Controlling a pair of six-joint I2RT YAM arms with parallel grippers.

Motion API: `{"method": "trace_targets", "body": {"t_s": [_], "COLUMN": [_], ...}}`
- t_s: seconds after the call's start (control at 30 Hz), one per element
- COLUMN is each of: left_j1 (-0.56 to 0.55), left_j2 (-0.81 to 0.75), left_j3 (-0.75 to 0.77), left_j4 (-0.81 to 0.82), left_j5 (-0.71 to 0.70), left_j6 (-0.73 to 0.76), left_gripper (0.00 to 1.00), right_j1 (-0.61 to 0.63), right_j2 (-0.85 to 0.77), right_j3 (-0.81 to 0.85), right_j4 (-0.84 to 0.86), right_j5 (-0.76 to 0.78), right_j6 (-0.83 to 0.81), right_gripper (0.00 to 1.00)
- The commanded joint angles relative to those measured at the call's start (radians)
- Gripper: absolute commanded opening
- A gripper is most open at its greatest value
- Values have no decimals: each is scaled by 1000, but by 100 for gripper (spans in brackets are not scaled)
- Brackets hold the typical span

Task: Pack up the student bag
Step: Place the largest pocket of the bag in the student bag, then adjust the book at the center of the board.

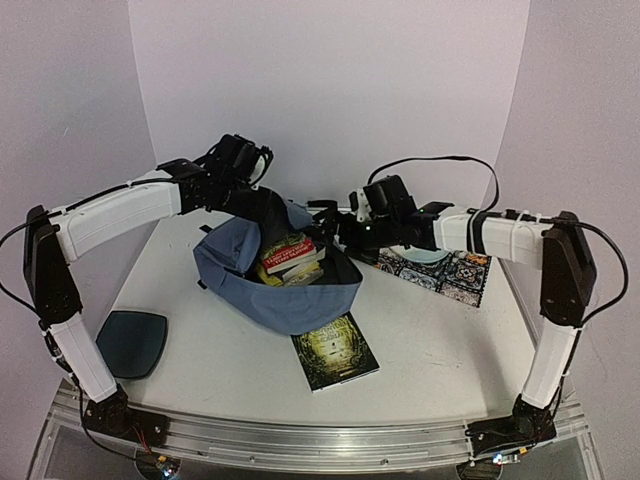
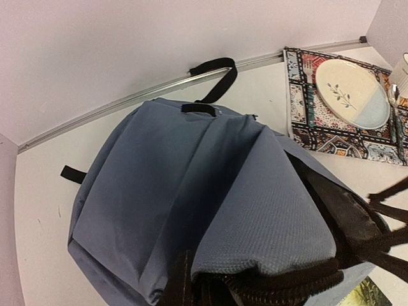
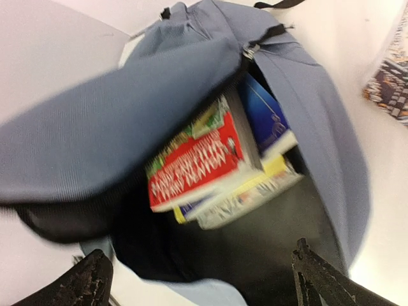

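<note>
The student bag point(image 1: 285, 295) is a slate-blue backpack lying in the middle of the table with its mouth open upward. A red-covered book point(image 1: 290, 252) and other books are stacked inside; the right wrist view shows the red book point(image 3: 197, 159) on a blue one point(image 3: 268, 115). My left gripper point(image 1: 262, 203) is shut on the bag's back flap and holds it raised. In the left wrist view the bag's fabric point(image 2: 191, 178) fills much of the lower frame and hides the fingers. My right gripper point(image 3: 204, 287) hangs open over the bag's mouth with nothing between its fingers point(image 3: 89, 284).
A dark green book point(image 1: 335, 350) lies on the table in front of the bag. A patterned placemat point(image 1: 450, 272) with a plate point(image 2: 352, 92) lies to the right. A dark teal pad point(image 1: 130, 342) sits at the near left. Walls close off the back and sides.
</note>
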Motion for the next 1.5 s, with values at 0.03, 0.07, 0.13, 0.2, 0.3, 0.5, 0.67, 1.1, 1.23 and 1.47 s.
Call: {"method": "trace_targets", "body": {"t_s": [0.03,0.07,0.13,0.2,0.3,0.5,0.67,1.1,1.23,1.47], "left_j1": [54,65,84,98,111,134,135,128,104,-59], "left_j2": [2,6,19,40,79,169,155,-205,-310,-409], "left_j3": [28,33,44,66,118,254,274,-139,-270,-514], "left_j4": [45,47,48,51,54,55,54,41,27,21], "left_j5": [-39,-38,-37,-32,-29,-28,19,302,378,361], "left_j6": [45,50,60,69,92,123,102,-168,-255,-430], "left_gripper": [0,0,0,0,0,0,9,63,69,70], "right_j1": [4,4,4,4,6,15,29,40,49,92], "right_j2": [-158,-178,-215,-245,-263,-253,-206,-77,-46,-2], "right_j3": [-124,-154,-211,-278,-350,-460,-473,-412,-399,-376], "right_j4": [-230,-248,-270,-276,-273,-217,-181,-122,-122,-136], "right_j5": [105,113,119,105,75,31,-7,-48,-58,-94], "right_j6": [-238,-255,-277,-280,-271,-249,-239,-285,-300,-324], "right_gripper": [98,98,98,98,97,86,74,59,58,47]}}
